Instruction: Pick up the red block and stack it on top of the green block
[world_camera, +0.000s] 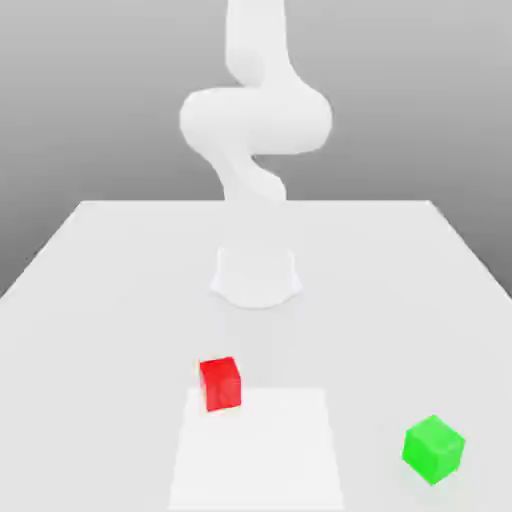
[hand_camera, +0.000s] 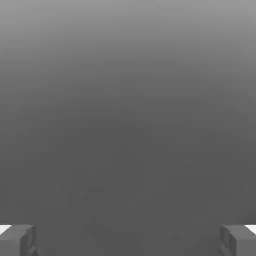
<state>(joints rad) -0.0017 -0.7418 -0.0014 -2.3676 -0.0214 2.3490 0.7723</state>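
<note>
The red block (world_camera: 220, 383) sits on the white table (world_camera: 100, 300), near the front and a little toward the exterior view's left. The green block (world_camera: 433, 449) rests apart from it, at the front toward the exterior view's right. In the hand view my gripper (hand_camera: 128, 241) is open: its two grey fingertips (hand_camera: 20, 240) stand far apart with nothing between them, against a plain grey background. Neither block is touched.
The arm's white base (world_camera: 256, 275) stands on the table behind the red block, and the arm (world_camera: 255, 120) rises from it past the top of the exterior view. A brighter rectangular patch (world_camera: 258, 455) lies on the table in front of the red block.
</note>
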